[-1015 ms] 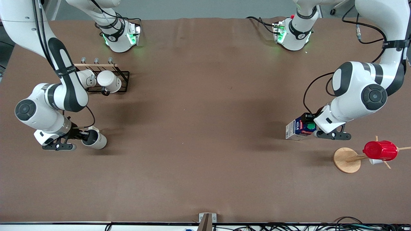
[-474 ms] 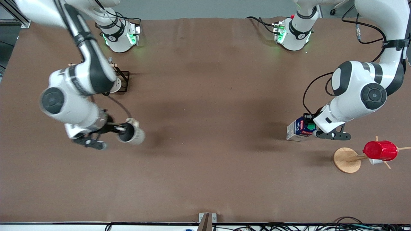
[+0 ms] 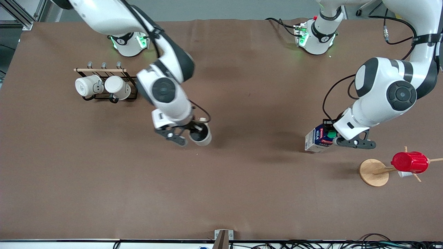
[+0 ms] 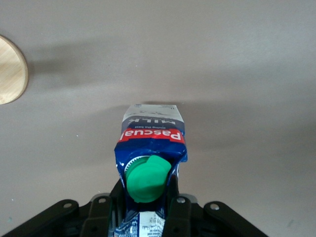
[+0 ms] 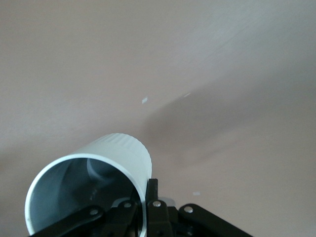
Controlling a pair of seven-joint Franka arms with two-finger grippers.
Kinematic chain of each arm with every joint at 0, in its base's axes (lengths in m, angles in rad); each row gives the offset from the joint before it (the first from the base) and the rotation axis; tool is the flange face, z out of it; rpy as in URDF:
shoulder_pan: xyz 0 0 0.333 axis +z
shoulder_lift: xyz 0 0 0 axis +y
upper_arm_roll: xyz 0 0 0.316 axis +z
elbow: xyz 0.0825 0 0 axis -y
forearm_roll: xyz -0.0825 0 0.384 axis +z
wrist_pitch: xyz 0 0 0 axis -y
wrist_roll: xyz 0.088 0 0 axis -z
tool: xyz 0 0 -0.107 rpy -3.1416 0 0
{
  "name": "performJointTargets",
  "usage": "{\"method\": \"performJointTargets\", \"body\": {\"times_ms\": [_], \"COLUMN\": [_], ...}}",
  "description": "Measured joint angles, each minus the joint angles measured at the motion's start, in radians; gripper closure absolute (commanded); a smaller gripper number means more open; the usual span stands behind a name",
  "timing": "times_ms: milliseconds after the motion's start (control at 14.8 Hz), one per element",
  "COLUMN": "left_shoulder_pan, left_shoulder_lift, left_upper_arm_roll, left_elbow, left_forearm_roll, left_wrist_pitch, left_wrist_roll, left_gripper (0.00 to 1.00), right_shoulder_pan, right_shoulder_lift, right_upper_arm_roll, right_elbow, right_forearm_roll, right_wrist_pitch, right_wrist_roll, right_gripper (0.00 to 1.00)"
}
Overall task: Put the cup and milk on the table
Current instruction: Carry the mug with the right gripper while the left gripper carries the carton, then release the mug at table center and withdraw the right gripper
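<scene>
The front camera hangs high across the bench (image 3: 242,193) from me and looks steeply down, taking in the whole brown top with my two bases along the upper edge of its view. My left wrist camera sits just above my left pincer (image 4: 148,202) and looks down past it, so the milk (image 4: 150,153) fills the middle at close range, with bare bench (image 4: 237,59) around it. My right wrist camera rides close over my right pincer (image 5: 143,202) the same way, with the cup (image 5: 94,182) large and near. Each wrist view shares with the front view only its own small patch: the milk (image 3: 320,138), the cup (image 3: 200,135).
</scene>
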Motion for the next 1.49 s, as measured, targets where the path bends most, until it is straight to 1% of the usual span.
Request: {"method": "performJointTargets", "body": {"times_ms": [135,203,406,474,541,609,677,947,1015,1150,1286,1489], "left_shoulder_pan": [0.000,-0.001,-0.009,-0.016,-0.029,-0.049,-0.072,-0.180,-0.205,-0.246,-0.279,-0.321], "left_shoulder_lift": [-0.003,-0.003,-0.002,-0.001,0.000,0.002,0.006,0.069,0.092,0.141,0.179,0.224], "left_upper_arm_roll": [-0.047,-0.076,-0.162,-0.185,-0.200,-0.206,-0.208,-0.209,-0.209,-0.209,-0.208,-0.208], "left_elbow": [0.019,0.022,0.025,0.030,0.036,0.042,0.052,0.115,0.136,0.176,0.207,0.246], "left_forearm_roll": [0.000,0.000,0.000,0.000,0.000,0.000,0.000,0.000,0.000,0.001,0.014,0.036], "left_wrist_pitch": [-0.009,-0.010,-0.011,-0.011,-0.011,-0.011,-0.011,-0.010,-0.010,-0.010,-0.010,-0.010], "left_wrist_roll": [-0.074,-0.119,-0.263,-0.310,-0.353,-0.392,-0.430,-0.593,-0.628,-0.686,-0.737,-0.814], "left_gripper": [0.76,0.76,0.76,0.76,0.76,0.76,0.76,0.76,0.76,0.76,0.76,0.76], "right_shoulder_pan": [0.051,0.061,0.064,0.067,0.073,0.080,0.086,0.090,0.086,0.066,0.023,-0.113], "right_shoulder_lift": [0.084,0.113,0.150,0.151,0.151,0.153,0.154,0.154,0.152,0.124,0.045,-0.135], "right_upper_arm_roll": [-0.002,-0.004,-0.004,-0.004,-0.004,-0.004,-0.004,-0.008,-0.011,-0.015,-0.018,-0.020], "right_elbow": [0.036,0.046,0.060,0.061,0.061,0.061,0.061,0.064,0.071,0.094,0.108,0.084], "right_forearm_roll": [-0.055,-0.067,-0.080,-0.081,-0.081,-0.081,-0.081,-0.082,-0.083,-0.088,-0.096,-0.095], "right_wrist_pitch": [0.059,0.073,0.078,0.077,0.076,0.076,0.076,0.072,0.054,-0.043,-0.154,-0.265], "right_wrist_roll": [0.074,0.083,0.083,0.083,0.084,0.089,0.095,0.105,0.106,0.105,0.085,-0.102], "right_gripper": [0.99,0.99,0.98,0.95,0.77,0.27,0.00,0.00,0.00,0.00,0.00,0.00]}}
